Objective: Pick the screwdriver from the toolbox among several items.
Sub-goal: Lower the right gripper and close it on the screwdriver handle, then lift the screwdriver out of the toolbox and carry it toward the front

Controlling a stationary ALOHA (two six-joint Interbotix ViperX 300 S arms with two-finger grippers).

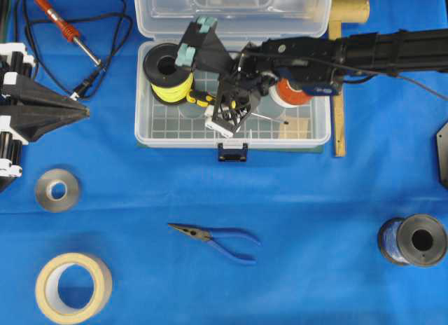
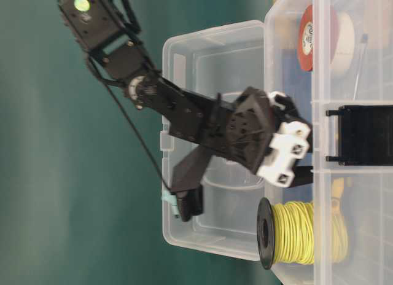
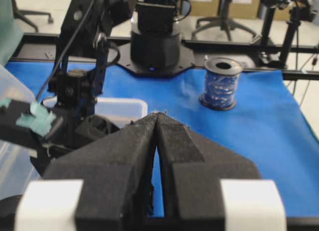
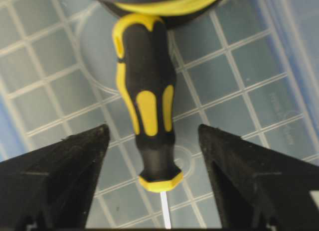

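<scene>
The right gripper (image 1: 227, 115) is reaching across into the toolbox (image 1: 143, 122), and its wrist view is giving us the money shot: the screwdriver (image 4: 147, 101) is lying flat on the gridded floor, its handle running straight up the gap between the two black fingers (image 4: 65, 176). The jaws are standing wide apart, one finger on each side of the handle's lower end, and neither one is touching it as far as the wrist view is showing. That straddle looks deliberate to me: the handle is the chunky part, so it is the sensible place to clamp, while the thin shaft (image 1: 269, 118) is pointing off toward the tape roll (image 1: 290, 92). The handle's far end is sitting right up against the yellow spool (image 1: 168, 73), which is crowding that side, so the gripper is coming in at the shaft end of the handle where there is room. Nothing is being held yet; my read is that closing is the step in hand, and a slip could nudge the tool under the spool. The lid is standing open behind, keeping the way in clear. Over on the other side, the left gripper (image 1: 80, 111) is parked above the surface beside the box, fingers pressed together with only a sliver between them, gripping nothing, well away from the action.
</scene>
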